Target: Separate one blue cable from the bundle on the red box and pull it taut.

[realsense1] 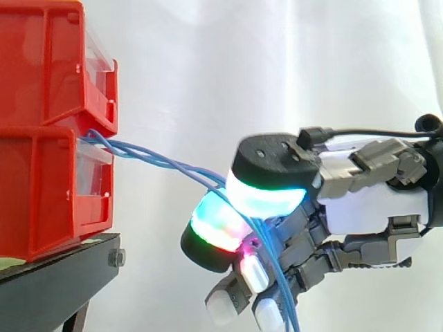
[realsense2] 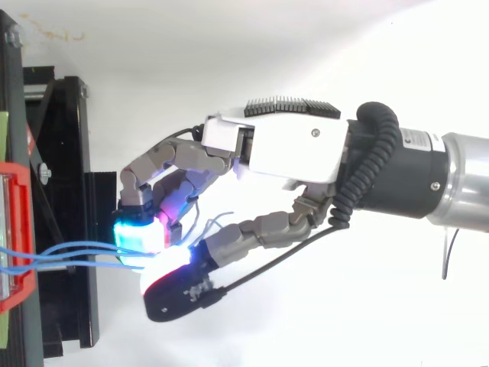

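While its curled thumb and fingers pinch the blue cables (realsense1: 138, 153), the hand (realsense1: 374, 207) sits at three o'clock from the red bins (realsense1: 41, 83), strands climbing toward ten o'clock

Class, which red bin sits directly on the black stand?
The lower red bin; the upper bin is stacked on it, clear of the stand.

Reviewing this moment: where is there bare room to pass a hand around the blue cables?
Free above the thin blue cables, between the stacked red plastic bins and the hand. Free below them, between the black stand and the hand. Crowded where the curled fingers pinch the bundle.
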Robot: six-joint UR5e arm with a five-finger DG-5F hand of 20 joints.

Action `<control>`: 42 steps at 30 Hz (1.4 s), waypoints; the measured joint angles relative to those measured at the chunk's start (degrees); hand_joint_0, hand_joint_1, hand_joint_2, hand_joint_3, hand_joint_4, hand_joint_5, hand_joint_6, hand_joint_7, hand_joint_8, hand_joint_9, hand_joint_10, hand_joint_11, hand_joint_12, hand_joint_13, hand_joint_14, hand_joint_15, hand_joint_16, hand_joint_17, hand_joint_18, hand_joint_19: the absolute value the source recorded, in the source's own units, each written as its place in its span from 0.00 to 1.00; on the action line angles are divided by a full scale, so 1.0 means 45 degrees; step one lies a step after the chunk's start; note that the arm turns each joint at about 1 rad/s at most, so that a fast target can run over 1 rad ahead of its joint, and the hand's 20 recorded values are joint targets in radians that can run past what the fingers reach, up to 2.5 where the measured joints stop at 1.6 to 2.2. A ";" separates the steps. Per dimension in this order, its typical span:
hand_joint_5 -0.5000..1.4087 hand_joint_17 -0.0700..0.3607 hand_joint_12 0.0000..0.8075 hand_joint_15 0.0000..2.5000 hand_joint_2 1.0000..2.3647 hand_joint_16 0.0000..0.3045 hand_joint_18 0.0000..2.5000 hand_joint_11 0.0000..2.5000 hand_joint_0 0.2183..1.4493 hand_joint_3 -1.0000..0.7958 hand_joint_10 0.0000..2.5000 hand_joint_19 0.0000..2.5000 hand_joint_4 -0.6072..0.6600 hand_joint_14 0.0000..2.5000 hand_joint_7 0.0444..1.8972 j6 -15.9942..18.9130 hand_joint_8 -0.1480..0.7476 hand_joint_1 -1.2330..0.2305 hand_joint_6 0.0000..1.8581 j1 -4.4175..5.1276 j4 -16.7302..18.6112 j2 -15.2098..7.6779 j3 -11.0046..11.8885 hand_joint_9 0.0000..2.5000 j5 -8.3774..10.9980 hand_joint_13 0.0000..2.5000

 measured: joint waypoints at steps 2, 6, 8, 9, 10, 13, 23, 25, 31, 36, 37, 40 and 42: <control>0.16 0.39 0.47 0.17 0.00 0.14 0.34 0.29 0.43 0.28 0.01 0.18 0.55 0.01 0.53 0.0122 0.51 0.22 0.49 0.0001 -0.0135 0.0024 0.0000 0.36 0.0002 0.33; 0.16 0.39 0.48 0.18 0.00 0.14 0.34 0.30 0.34 0.28 0.01 0.19 0.57 0.01 0.53 0.0429 0.53 0.24 0.48 0.0005 -0.0242 0.0035 0.0000 0.38 0.0008 0.34; 0.17 0.41 0.50 0.18 0.00 0.15 0.34 0.30 0.27 0.28 0.01 0.20 0.58 0.01 0.54 0.0525 0.55 0.28 0.48 0.0009 -0.0259 0.0035 0.0000 0.39 -0.0005 0.34; 0.17 0.41 0.51 0.18 0.00 0.16 0.34 0.31 0.24 0.28 0.01 0.20 0.59 0.01 0.54 0.0547 0.56 0.29 0.48 0.0008 -0.0264 0.0036 0.0000 0.40 -0.0013 0.35; 0.17 0.42 0.52 0.18 0.00 0.16 0.35 0.30 0.23 0.28 0.01 0.20 0.59 0.01 0.54 0.0566 0.57 0.32 0.48 0.0007 -0.0267 0.0038 0.0000 0.40 -0.0024 0.35; 0.17 0.44 0.54 0.19 0.00 0.17 0.35 0.30 0.21 0.28 0.01 0.20 0.60 0.01 0.55 0.0593 0.58 0.38 0.48 0.0006 -0.0270 0.0038 0.0000 0.41 -0.0037 0.35; 0.18 0.41 0.51 0.19 0.01 0.16 0.33 0.31 0.28 0.42 0.01 0.23 0.58 0.01 0.61 0.0631 0.57 0.41 0.47 0.0005 -0.0272 0.0039 0.0000 0.41 -0.0045 0.35; 0.18 0.43 0.53 0.19 0.01 0.17 0.35 0.31 0.29 0.45 0.01 0.22 0.58 0.01 0.60 0.0634 0.58 0.39 0.48 0.0005 -0.0280 0.0038 0.0000 0.42 -0.0045 0.36; 0.16 0.40 0.49 0.19 0.01 0.15 0.34 0.31 0.37 0.40 0.01 0.21 0.48 0.01 0.57 0.0648 0.53 0.24 0.49 0.0005 -0.0348 0.0040 0.0000 0.38 -0.0050 0.35; 0.16 0.39 0.47 0.18 0.00 0.14 0.34 0.31 0.46 0.28 0.01 0.19 0.48 0.01 0.56 0.0652 0.52 0.22 0.49 0.0005 -0.0383 0.0041 0.0000 0.37 -0.0053 0.34; 0.16 0.39 0.47 0.18 0.00 0.14 0.34 0.31 0.46 0.28 0.01 0.19 0.49 0.01 0.56 0.0652 0.51 0.22 0.49 0.0005 -0.0386 0.0044 0.0000 0.37 -0.0055 0.34; 0.16 0.39 0.47 0.19 0.00 0.14 0.34 0.32 0.39 0.28 0.01 0.20 0.54 0.01 0.55 0.0652 0.51 0.22 0.49 0.0005 -0.0395 0.0067 0.0000 0.37 -0.0051 0.34; 0.17 0.40 0.48 0.19 0.00 0.15 0.34 0.32 0.29 0.28 0.01 0.21 0.57 0.01 0.56 0.0652 0.53 0.25 0.49 0.0005 -0.0417 0.0073 0.0000 0.38 -0.0056 0.34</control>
